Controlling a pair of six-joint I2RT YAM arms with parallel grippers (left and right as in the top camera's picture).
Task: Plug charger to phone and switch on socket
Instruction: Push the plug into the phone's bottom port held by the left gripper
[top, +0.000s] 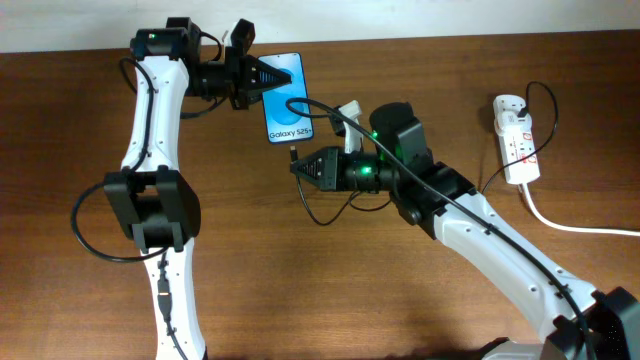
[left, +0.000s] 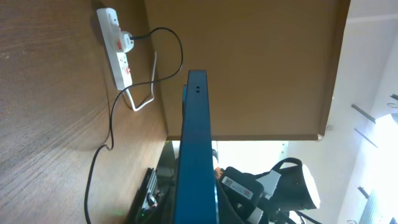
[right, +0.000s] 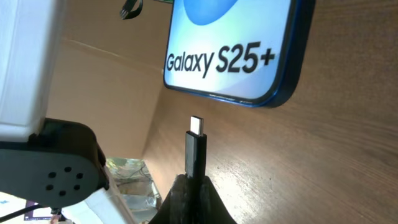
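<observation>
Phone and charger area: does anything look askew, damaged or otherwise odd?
Nothing looks damaged or spilled. The phone is not lying free: the left gripper clamps its top end. The right gripper holds the charger with its plug just short of the phone's bottom edge, not yet inserted.

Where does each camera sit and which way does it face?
Overhead: above the table, looking down; both arms, phone, socket visible.
Left wrist: on the left gripper, sighting along the held phone's edge toward the socket; own fingers unclear.
Right wrist: behind the right gripper, fingers pinching the charger plug, facing the phone's screen.
Shared: all three show the phone.
</observation>
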